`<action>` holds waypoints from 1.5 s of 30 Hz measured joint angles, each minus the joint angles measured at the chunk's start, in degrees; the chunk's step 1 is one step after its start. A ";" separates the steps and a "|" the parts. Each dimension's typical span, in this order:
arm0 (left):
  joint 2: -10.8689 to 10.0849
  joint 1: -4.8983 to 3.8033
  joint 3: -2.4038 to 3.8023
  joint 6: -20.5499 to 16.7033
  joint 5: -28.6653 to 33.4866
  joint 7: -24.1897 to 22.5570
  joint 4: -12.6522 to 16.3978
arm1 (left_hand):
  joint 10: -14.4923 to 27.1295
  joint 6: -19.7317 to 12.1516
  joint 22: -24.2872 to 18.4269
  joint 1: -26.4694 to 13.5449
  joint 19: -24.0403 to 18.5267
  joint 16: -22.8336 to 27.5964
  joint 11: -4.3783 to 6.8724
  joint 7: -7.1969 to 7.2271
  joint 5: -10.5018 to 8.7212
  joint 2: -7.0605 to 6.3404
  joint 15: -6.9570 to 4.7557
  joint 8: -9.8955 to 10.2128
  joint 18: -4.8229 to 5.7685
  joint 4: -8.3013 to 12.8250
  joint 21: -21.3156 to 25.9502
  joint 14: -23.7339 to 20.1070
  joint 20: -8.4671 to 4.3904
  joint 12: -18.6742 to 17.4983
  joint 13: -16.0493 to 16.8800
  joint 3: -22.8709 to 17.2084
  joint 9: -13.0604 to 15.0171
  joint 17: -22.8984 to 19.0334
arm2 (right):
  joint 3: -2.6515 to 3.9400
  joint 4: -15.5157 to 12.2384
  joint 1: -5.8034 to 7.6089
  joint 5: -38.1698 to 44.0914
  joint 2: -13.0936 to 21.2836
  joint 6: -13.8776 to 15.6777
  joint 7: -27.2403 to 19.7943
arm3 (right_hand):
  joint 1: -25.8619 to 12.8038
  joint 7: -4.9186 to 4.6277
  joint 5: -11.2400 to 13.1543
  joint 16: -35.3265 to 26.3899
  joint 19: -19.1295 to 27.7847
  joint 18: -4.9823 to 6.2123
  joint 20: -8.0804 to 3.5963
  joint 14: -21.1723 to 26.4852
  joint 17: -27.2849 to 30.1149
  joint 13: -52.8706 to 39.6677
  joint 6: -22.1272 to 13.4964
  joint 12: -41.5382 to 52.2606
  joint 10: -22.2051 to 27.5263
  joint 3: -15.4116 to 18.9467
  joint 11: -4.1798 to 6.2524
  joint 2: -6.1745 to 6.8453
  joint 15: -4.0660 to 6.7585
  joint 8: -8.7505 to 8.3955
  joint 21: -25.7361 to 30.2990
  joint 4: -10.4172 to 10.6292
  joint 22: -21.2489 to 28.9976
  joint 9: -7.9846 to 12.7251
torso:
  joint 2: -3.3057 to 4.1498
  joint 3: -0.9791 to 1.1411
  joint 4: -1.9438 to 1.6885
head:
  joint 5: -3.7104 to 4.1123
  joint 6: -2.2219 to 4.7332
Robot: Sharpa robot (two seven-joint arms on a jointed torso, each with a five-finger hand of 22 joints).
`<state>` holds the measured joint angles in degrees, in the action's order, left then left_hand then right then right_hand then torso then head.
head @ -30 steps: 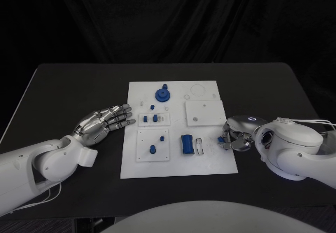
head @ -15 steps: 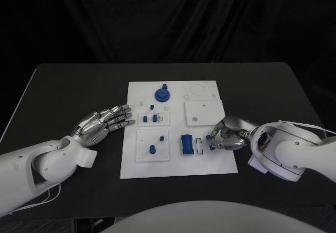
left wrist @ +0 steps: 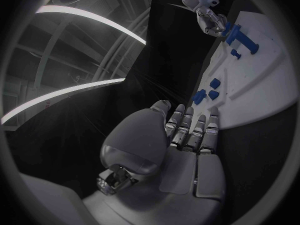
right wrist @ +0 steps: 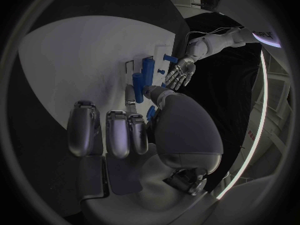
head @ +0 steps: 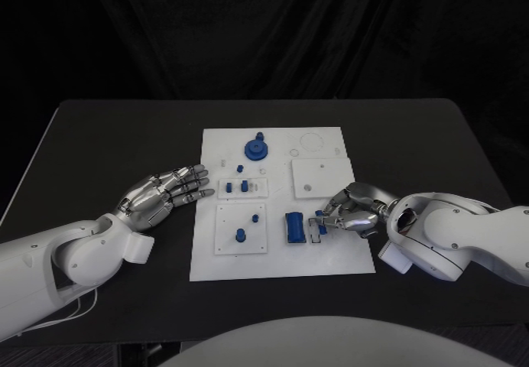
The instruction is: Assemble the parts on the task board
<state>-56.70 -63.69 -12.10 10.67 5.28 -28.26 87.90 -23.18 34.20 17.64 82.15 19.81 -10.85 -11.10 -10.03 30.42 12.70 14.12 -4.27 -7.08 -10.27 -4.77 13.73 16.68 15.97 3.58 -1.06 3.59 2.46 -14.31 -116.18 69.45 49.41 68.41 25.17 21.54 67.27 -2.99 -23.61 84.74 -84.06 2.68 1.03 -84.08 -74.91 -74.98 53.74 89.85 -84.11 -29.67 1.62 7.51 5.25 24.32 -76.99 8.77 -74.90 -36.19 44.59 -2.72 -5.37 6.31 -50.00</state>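
The white task board (head: 276, 252) lies mid-table. My right hand (head: 351, 214) reaches over its right edge and pinches a small blue part (head: 324, 213) between thumb and a finger, just above the narrow slot (head: 316, 231) beside the upright blue block (head: 296, 227). In the right wrist view the small blue part (right wrist: 150, 113) shows beside the thumb, with the blue block (right wrist: 144, 75) beyond it. My left hand (head: 163, 195) rests open, fingers spread, by the board's left edge, holding nothing. The left wrist view shows the left fingertips over the board's edge.
A blue gear with a knob (head: 257, 147) sits at the board's far end. Small blue pieces (head: 235, 186) stand in a left-hand plate, and two blue pegs (head: 254, 219) in the plate below. A white square plate (head: 322, 178) lies just beyond my right hand.
My right hand has moved left from the board's right edge onto the board, carrying the small blue part to the slot beside the blue block. The left hand has stayed put.
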 measured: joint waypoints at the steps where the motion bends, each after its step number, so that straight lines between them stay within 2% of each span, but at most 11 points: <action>1: 0.00 0.00 0.00 0.00 0.00 0.00 0.00 | 0.00 0.00 0.00 0.00 0.00 0.00 0.00 0.00 0.00 0.00 0.00 0.00 0.00 0.00 0.00 0.00 0.00 0.00 0.00 0.00 0.00 0.00 | 0.00 0.09 -0.02 -0.31 -0.12 -0.06 0.00 | -0.72 0.00 0.41 -0.05 0.00 0.00 0.00 0.00 0.00 0.00 0.00 0.00 0.00 -0.03 0.00 0.06 0.00 0.00 0.11 0.02 0.00 0.00 | -0.01 -0.02 0.00 | -0.03 0.00; 4: 0.01 0.02 0.00 0.02 0.00 0.00 -0.02 | 0.00 0.00 0.00 0.00 0.00 0.00 0.00 0.00 0.00 0.00 0.00 0.00 0.00 0.00 0.00 0.00 0.00 0.00 0.00 0.00 0.00 0.00 | 0.00 0.31 -0.23 -1.10 -0.36 -0.45 0.16 | -2.39 0.00 0.85 -0.27 0.00 0.00 0.00 0.00 0.00 0.00 0.00 0.00 0.00 -0.55 0.00 0.11 0.00 0.02 0.66 -0.23 0.00 0.07 | -0.02 -0.06 -0.01 | -0.07 0.00; 13: 0.15 0.06 0.01 0.10 0.00 0.00 -0.13 | 0.01 0.00 -0.06 0.00 0.00 0.00 0.00 0.00 0.00 0.00 0.00 0.00 0.00 0.24 0.00 0.00 0.00 0.00 -0.01 -0.24 0.00 0.00 | 0.00 0.46 -0.99 -1.97 -0.46 -2.28 1.49 | -3.13 0.00 0.86 -0.27 0.00 0.00 0.00 0.00 0.00 0.00 0.00 0.00 0.00 0.27 0.00 0.10 0.00 0.04 0.96 0.24 0.00 0.36 | -0.02 -0.07 -0.09 | -0.01 0.00; 16: 0.16 0.09 0.01 0.13 0.00 0.00 -0.17 | 0.01 0.00 -0.06 0.00 0.00 0.00 0.00 0.00 0.00 0.00 0.00 0.00 -0.01 0.24 0.00 0.00 0.00 0.00 -0.01 -0.24 0.00 0.00 | 0.00 0.46 -1.04 -1.98 -0.46 -2.65 1.82 | -3.69 0.02 2.51 -0.49 0.00 0.00 0.00 0.01 0.00 0.00 0.02 0.00 0.00 1.08 0.00 0.01 0.01 0.22 1.33 0.57 0.00 0.40 | -0.01 -0.07 -0.10 | 0.08 0.00; 26: 0.16 0.18 0.03 0.29 0.00 0.00 -0.27 | 0.01 0.00 -0.05 0.00 0.01 0.00 0.01 0.00 0.00 0.00 0.00 0.00 -0.02 0.24 -0.01 0.00 -0.01 0.00 -0.02 -0.23 0.00 0.00 | 0.02 0.76 -1.11 -1.98 -1.06 -2.99 2.23 | -7.35 0.00 3.51 -0.49 0.21 0.00 0.21 0.21 0.00 0.00 0.00 0.00 0.20 9.07 -0.20 -1.57 -0.19 0.30 1.55 3.01 0.00 1.14 | -0.01 0.00 0.07 | -0.04 0.00; 33: 0.16 0.24 0.03 0.38 0.00 0.00 -0.32 | 0.01 0.00 -0.05 0.00 0.01 0.00 0.01 0.00 0.00 0.00 0.00 0.00 -0.02 0.24 -0.01 0.00 -0.01 -0.01 -0.02 -0.23 -0.01 0.00 | 0.02 0.87 -1.11 -1.67 -1.28 -2.75 2.17 | -7.71 0.00 5.31 -0.49 0.21 0.00 0.21 0.21 0.00 0.00 0.00 0.00 0.20 11.06 -0.20 -1.99 -0.19 0.30 1.55 3.66 0.00 1.37 | -0.02 0.07 0.09 | -0.13 0.00; 35: 0.17 0.26 0.03 0.40 0.00 0.00 -0.34 | 0.01 0.00 -0.05 0.00 0.01 0.00 0.01 0.00 0.00 0.00 0.00 0.00 -0.02 0.07 -0.01 0.00 -0.01 -0.01 -0.02 -0.40 -0.01 0.00 | 0.03 0.88 -1.11 -1.53 -1.32 -2.64 2.16 | -7.86 0.00 6.70 -0.49 0.21 0.00 0.21 0.21 0.00 0.00 0.01 0.00 0.20 12.20 -0.20 -2.72 -0.19 0.31 1.55 4.27 0.00 1.47 | -0.03 0.07 0.08 | -0.13 0.00; 39: 0.21 0.29 0.04 0.49 0.00 0.01 -0.37 | 0.01 0.00 -0.05 0.00 0.01 0.00 0.01 0.00 0.00 0.00 0.00 0.00 -0.03 0.07 -0.01 0.00 -0.01 -0.01 -0.03 -0.40 -0.01 0.00 | 0.03 0.89 -1.11 -1.22 -1.34 -2.39 2.11 | -8.24 0.00 8.87 -0.49 0.21 0.00 0.21 0.21 0.00 0.00 0.01 0.00 0.20 13.79 -0.19 -3.10 -0.19 0.31 1.55 5.23 0.00 1.70 | -0.03 0.07 0.03 | -0.13 0.00; 45: 0.23 0.33 0.04 0.63 0.00 0.03 -0.41 | 0.01 0.00 -0.05 0.00 0.01 0.00 0.01 0.00 0.00 0.00 0.00 0.00 -0.03 0.07 -0.01 0.00 -0.01 -0.01 -0.03 -0.39 -0.01 0.00 | 0.03 0.81 -1.13 -0.23 -1.02 -1.91 1.86 | -8.13 0.00 9.50 -0.49 0.01 -0.01 0.41 0.21 0.00 0.00 0.00 0.00 0.20 14.34 -0.20 -3.18 -0.19 0.30 1.79 5.45 0.00 1.90 | -0.02 0.02 -0.02 | -0.13 0.00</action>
<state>-56.48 -63.36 -12.06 11.30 5.29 -28.23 87.49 -23.16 34.20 17.59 82.15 19.82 -10.85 -11.09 -10.03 30.41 12.71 14.12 -4.27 -7.11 -10.20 -4.77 13.73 16.67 15.96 3.55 -1.46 3.59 2.47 -14.28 -115.37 68.32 49.18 67.39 23.27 23.40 59.14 -2.99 -14.11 84.25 -84.05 2.67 1.44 -83.87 -74.91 -74.98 53.74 89.85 -83.92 -15.33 1.42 4.33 5.05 24.62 -75.20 14.22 -74.90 -34.29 44.57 -2.70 -5.39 6.17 -50.00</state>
